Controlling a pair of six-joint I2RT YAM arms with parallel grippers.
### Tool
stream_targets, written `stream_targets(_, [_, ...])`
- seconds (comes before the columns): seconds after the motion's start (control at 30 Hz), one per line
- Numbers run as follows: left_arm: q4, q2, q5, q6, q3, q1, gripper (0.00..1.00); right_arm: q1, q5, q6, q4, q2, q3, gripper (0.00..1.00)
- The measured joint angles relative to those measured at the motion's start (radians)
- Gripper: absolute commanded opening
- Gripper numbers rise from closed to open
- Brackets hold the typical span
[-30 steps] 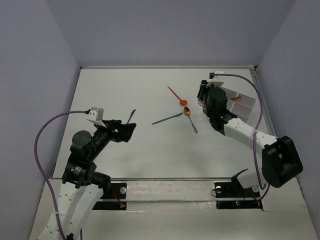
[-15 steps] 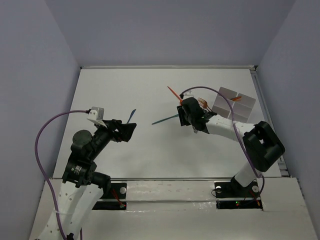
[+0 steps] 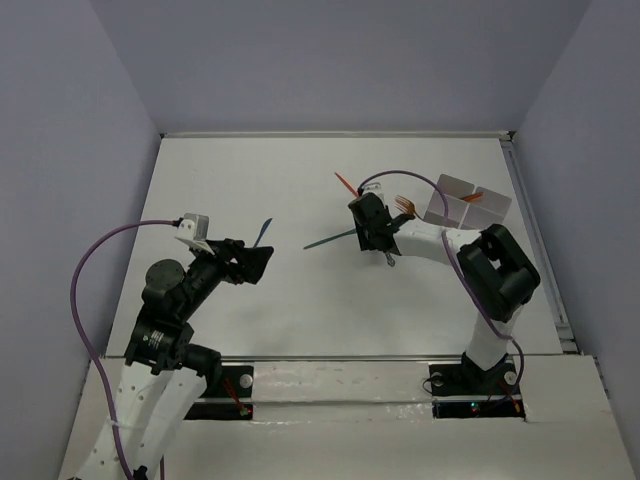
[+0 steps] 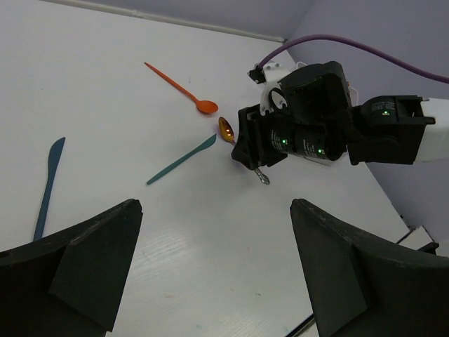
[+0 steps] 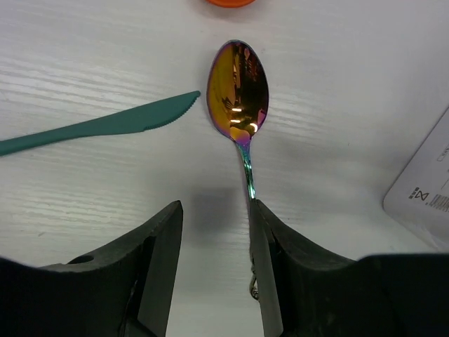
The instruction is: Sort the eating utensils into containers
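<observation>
The shiny spoon (image 5: 238,88) looks light, stiff and slippery, so the right gripper (image 5: 215,210), jaws apart around its thin handle, should pinch there; the left gripper (image 4: 216,210) hangs wide open and empty.

Two spoons (orange spoon (image 4: 205,107), copper spoon (image 5: 238,84)), two knives (teal knife (image 4: 181,161), blue knife (image 4: 48,184)), one fork (image 3: 403,207), one orange utensil (image 3: 472,197) of unclear kind, one tray (image 3: 450,187), two arms (left arm (image 3: 165,290), right arm (image 3: 495,270)).

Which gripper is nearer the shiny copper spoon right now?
Right. The right gripper hangs over the handle of the spoon; the left gripper sits far across the table, by the blue knife.
</observation>
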Motion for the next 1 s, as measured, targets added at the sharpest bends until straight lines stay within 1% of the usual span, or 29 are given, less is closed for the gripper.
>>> stream_targets(0.17, [0.0,0.0,0.003,0.0,0.0,0.0,0.99,-0.019,0.013,0.014,-0.012,0.046,0.01,0.49])
stream_targets(0.37, [0.0,0.0,0.003,0.0,0.0,0.0,0.99,-0.047,0.004,0.017,-0.003,0.056,0.013,0.48])
stream_targets(0.4, [0.0,0.0,0.003,0.0,0.0,0.0,0.99,-0.052,-0.004,0.017,0.0,0.058,0.014,0.44])
stream_targets(0.47, [0.0,0.0,0.003,0.0,0.0,0.0,0.99,-0.057,-0.026,0.017,0.011,0.06,0.014,0.38])
stream_targets(0.5, [0.0,0.0,0.003,0.0,0.0,0.0,0.99,-0.059,-0.039,0.018,0.015,0.06,0.014,0.33])
stream_targets(0.77, [0.0,0.0,0.003,0.0,0.0,0.0,0.99,-0.059,-0.169,0.046,0.043,0.034,-0.022,0.16])
stream_targets(0.97, [0.0,0.0,0.003,0.0,0.0,0.0,0.99,-0.038,-0.222,0.073,0.033,-0.037,-0.096,0.15])
stream_targets(1.0, [0.0,0.0,0.003,0.0,0.0,0.0,0.99,-0.028,-0.227,0.082,0.024,-0.054,-0.11,0.17])
